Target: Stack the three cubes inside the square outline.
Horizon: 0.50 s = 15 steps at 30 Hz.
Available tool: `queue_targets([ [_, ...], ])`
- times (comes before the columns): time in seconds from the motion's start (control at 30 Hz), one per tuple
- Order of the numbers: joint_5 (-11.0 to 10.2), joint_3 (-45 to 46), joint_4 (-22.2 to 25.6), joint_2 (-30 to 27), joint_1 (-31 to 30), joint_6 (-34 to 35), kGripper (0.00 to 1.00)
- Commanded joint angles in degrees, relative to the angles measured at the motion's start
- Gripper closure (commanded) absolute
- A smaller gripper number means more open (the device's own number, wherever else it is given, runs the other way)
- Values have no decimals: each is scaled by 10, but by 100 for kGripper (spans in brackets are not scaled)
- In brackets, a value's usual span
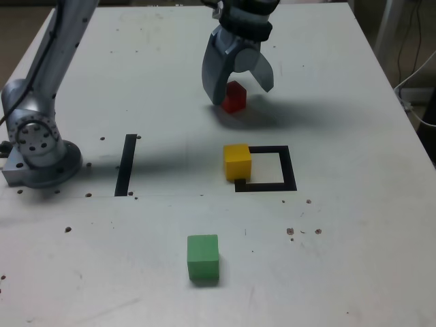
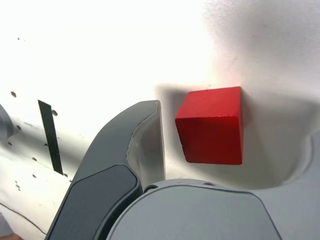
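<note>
Three cubes sit separately on the white surface, and I have the fingers standing wide with the red cube in the space between them. From the wrist view I see a gap between it and the finger beside it, so nothing is gripped. The red cube lies on the surface, the closest of the three to the far edge.

The yellow cube overlaps the side of the square outline that faces the surface's left edge in the exterior view. The outline itself lies between the surface's middle and its right edge. The green cube is well apart from the others, furthest from the far edge.

My arm's base stands near the surface's left edge in the exterior view, and a straight black tape strip lies between it and the outline. Dark specks dot the white finish, a thin seam runs across it, and soft shadows spread below the arm and around the red cube.

Past the far left corner the room shows a dim brownish floor. Beyond the right edge I can make out dark cables hanging and a white cable looping close to the edge.
</note>
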<state>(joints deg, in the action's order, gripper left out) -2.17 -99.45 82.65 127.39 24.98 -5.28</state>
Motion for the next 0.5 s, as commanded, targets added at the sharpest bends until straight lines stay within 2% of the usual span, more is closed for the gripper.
queue_targets([
  [0.0, 6, -6, 6, 8, 3, -3, 23],
  [0.13, 17, -7, 7, 17, 4, -6, 39],
  [0.3, 21, -10, -3, 21, 3, -21, 64],
  [0.37, 21, -12, -6, 21, 3, -27, 69],
  [0.47, 21, -13, -5, 21, 3, -29, 70],
])
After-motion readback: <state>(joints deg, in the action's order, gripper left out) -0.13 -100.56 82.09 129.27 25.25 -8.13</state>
